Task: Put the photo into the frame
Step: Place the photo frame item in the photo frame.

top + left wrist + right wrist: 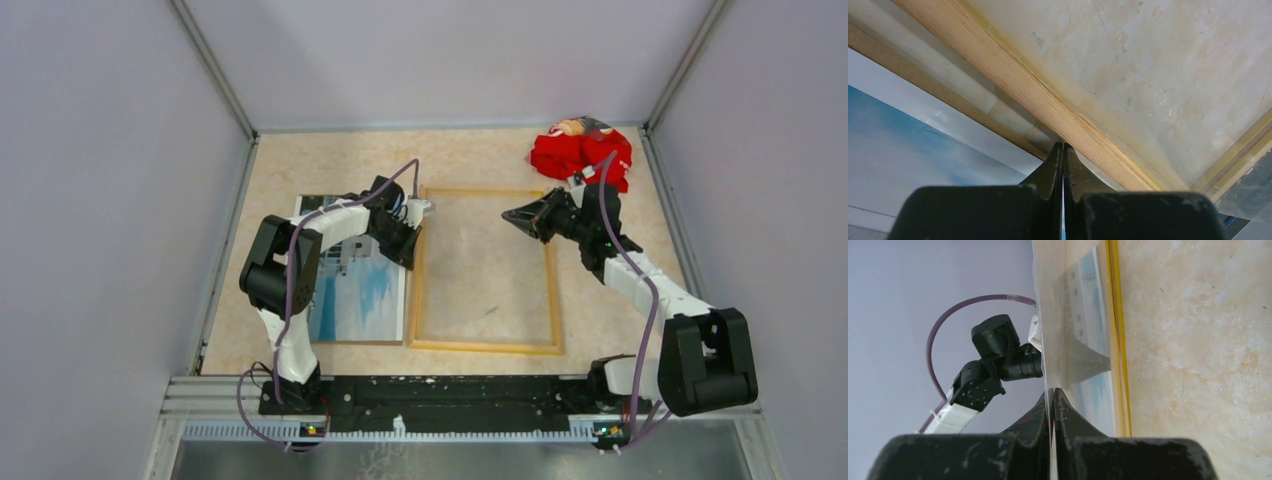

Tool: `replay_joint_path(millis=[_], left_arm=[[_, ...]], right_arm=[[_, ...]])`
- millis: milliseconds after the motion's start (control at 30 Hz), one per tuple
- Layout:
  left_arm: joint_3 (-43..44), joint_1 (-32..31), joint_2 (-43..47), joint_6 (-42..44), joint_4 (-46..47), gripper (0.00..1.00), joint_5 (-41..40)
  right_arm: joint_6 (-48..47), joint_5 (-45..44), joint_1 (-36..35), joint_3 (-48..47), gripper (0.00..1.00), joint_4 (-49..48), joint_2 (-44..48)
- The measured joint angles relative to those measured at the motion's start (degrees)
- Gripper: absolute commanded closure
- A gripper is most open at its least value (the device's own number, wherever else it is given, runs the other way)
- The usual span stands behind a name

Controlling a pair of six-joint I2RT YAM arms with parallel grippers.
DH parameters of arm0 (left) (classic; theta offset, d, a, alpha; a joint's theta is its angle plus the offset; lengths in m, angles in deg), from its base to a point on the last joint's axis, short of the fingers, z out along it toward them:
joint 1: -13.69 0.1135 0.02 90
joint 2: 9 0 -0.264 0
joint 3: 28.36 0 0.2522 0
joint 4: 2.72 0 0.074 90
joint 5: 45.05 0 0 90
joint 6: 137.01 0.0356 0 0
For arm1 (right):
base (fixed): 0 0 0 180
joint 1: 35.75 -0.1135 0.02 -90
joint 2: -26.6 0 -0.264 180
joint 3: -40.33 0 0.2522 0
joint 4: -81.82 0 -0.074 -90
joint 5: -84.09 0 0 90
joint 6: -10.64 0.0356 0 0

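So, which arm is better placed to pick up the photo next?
Left, probably. The left gripper sits at the frame's left rail, beside the photo; the right gripper, across the frame, pinches a clear sheet.

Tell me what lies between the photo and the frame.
A brown board edge and a thin table strip, seen in the left wrist view, separate photo from frame.

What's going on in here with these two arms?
Two robot arms are framing a picture. The thin yellowish rectangular frame lies flat mid-table; the paper photo of a white building lies beside it, not yet inside. The right tool is pinching a clear sheet above the frame; the left tool is shut at the middle of the frame's left rail.
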Motion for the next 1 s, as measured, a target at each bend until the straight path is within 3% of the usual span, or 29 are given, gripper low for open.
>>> replay_joint_path(millis=[1000], left_arm=[[-4.72,2.21,2.73,-1.86,4.50,0.91,5.38]], right_arm=[[6.10,-2.54,-3.23,-0.02,1.00,-5.03,-0.72]])
